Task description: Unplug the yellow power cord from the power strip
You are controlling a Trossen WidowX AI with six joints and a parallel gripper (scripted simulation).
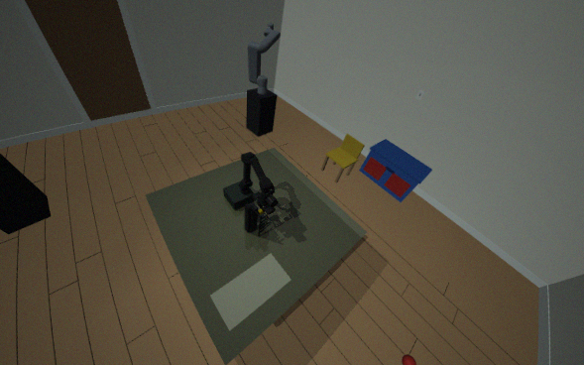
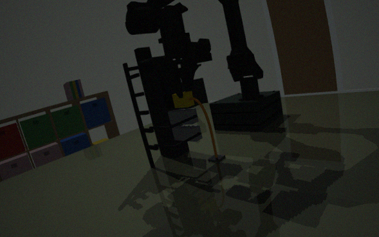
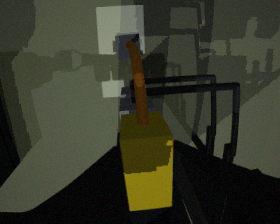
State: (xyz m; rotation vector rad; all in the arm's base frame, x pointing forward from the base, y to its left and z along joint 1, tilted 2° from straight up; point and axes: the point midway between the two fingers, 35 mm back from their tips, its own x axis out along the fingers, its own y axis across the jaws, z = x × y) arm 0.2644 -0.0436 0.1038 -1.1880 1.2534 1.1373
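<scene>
Exterior view, left to right. 1 shelf unit [image 2: 47,135] with coloured bins stands far left against the wall, well apart from the work. Next, a thin black ladder-like rack [image 2: 138,113], just beside the tall dark power strip [image 2: 172,125], which stands upright on the counter [image 2: 316,180]. 2 grey sockets show on the strip's face, one above the other, both vacant as far as the dim light allows.

The yellow plug [image 2: 183,100] sits directly above the upper grey socket, at the tip of the end effector [image 2: 184,91], which reaches down from above. Whether the plug is fully out of its socket cannot be told from here. The end effector is clamped on the plug. In the wrist view the plug [image 3: 147,163] fills the centre between the dark fingers.

The orange cord [image 2: 208,129] leaves the plug's right side, arcs down and ends at a small flat pad [image 2: 217,158] on the counter. To the right stands the arm's base [image 2: 247,111].

Key relation: the plug lies at the tip of the end effector. The wrist view shows the cord [image 3: 138,83] running straight ahead, away from the camera, but it leaves the plug sideways, across the end effector's approach axis. Judgement: the pull should cross that axis, away from the strip face, then release.

Only 1 arm is available.
</scene>
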